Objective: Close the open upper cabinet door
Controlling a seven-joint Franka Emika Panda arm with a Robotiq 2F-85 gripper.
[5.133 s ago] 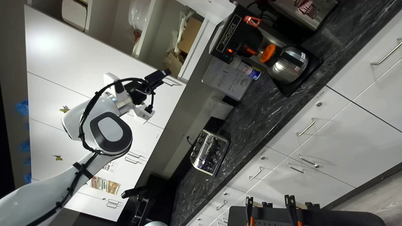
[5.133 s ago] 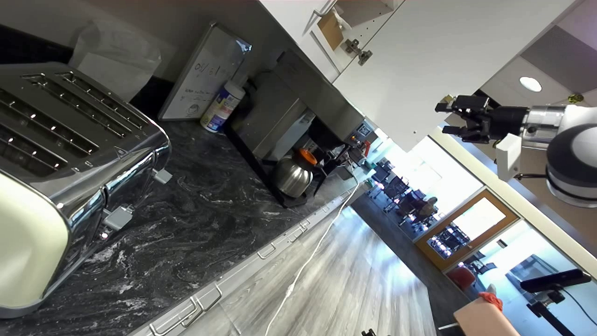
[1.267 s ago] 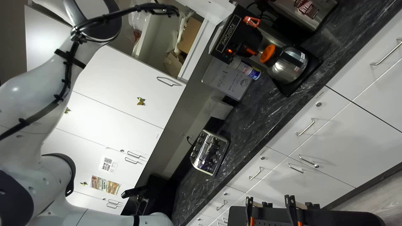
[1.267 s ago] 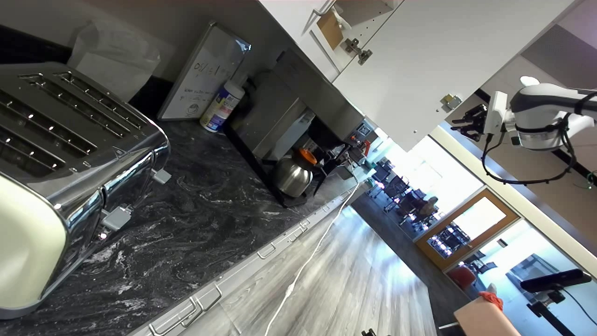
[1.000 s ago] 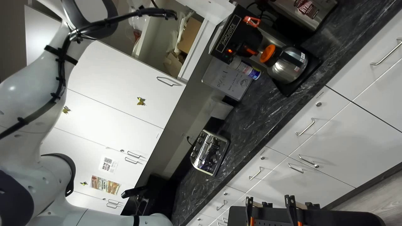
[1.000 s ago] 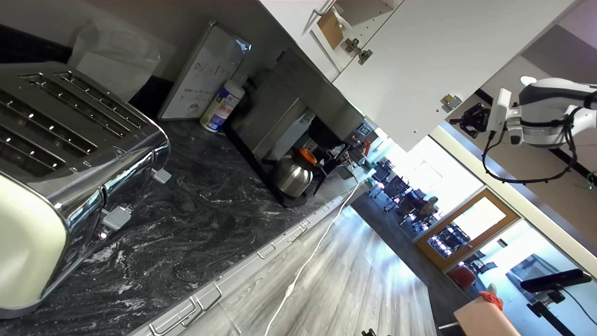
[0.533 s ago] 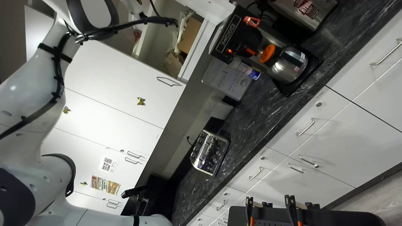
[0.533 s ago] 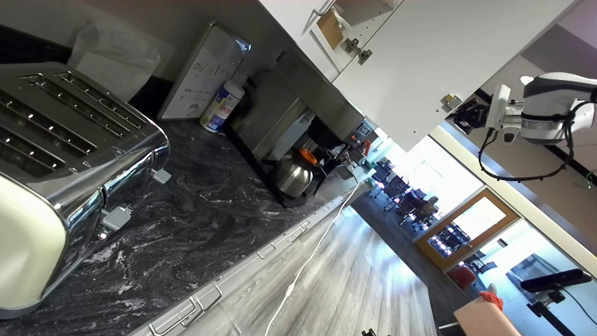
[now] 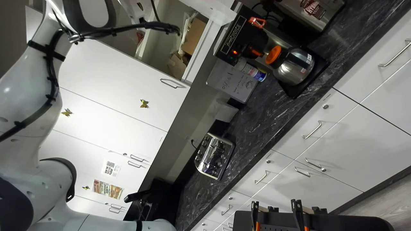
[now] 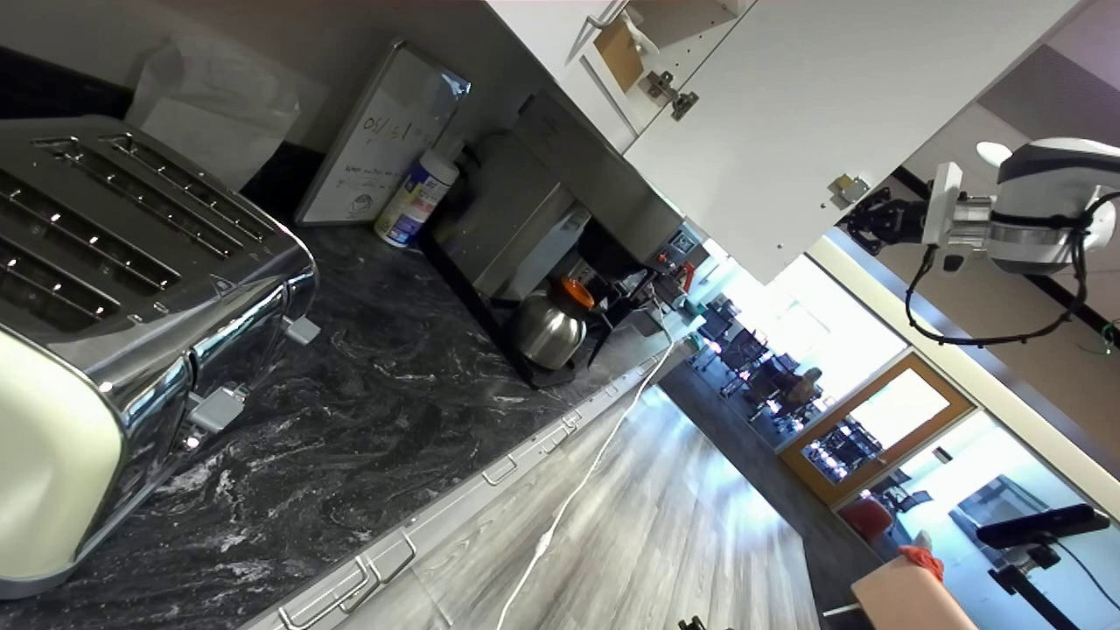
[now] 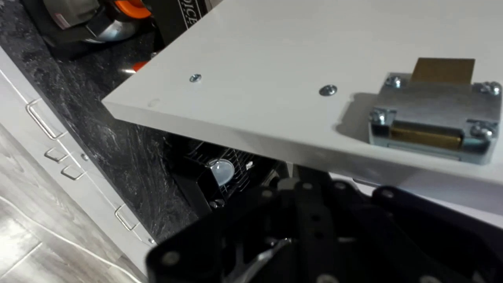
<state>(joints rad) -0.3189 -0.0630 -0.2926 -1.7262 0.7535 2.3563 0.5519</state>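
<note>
Upper door (image 10: 779,114) stands open after the jaws, now together and apparently empty, moved in beside its free edge (image 11: 251,142), likely readying a closing push.

Cabinet door (image 10: 787,122): flat, smooth, white, standing open with its inner face showing; it lies between one and two o'clock in an exterior view.
Panel (image 9: 212,10): twelve o'clock in an exterior view, cut off by the top border.
Hinge (image 10: 681,103): metal, spread out, one o'clock in an exterior view.
Lock (image 11: 436,110): silvery box with brass-coloured parts, near the door's edge, close to three o'clock in the wrist view.
Screw heads (image 11: 328,90): at two o'clock and between ten and eleven there.
</note>
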